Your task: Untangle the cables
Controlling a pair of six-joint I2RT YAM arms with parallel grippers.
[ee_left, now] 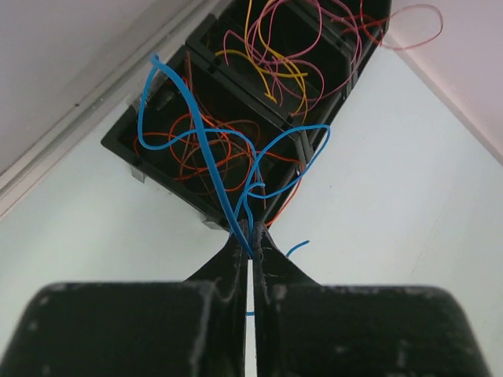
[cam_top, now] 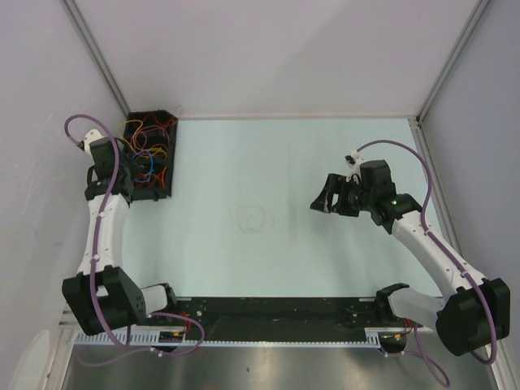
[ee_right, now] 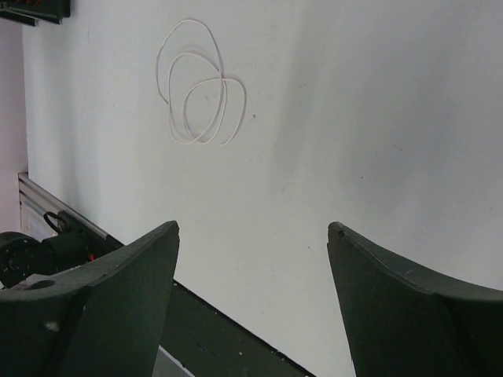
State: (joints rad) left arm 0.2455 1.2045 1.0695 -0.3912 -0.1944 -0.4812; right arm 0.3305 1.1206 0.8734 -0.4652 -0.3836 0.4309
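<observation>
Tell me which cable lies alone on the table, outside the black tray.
The pale cable, coiled in loose loops on the table; the coloured cables are all at the black tray.

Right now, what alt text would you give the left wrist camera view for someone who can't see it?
The left claw is shut on a blue cable that loops up over a black compartmented tray holding tangled orange, yellow and pink cables. The tray sits on a pale table beside a wall.

Black divided tray [cam_top: 172, 146] on pale table [cam_top: 292, 162]
</observation>
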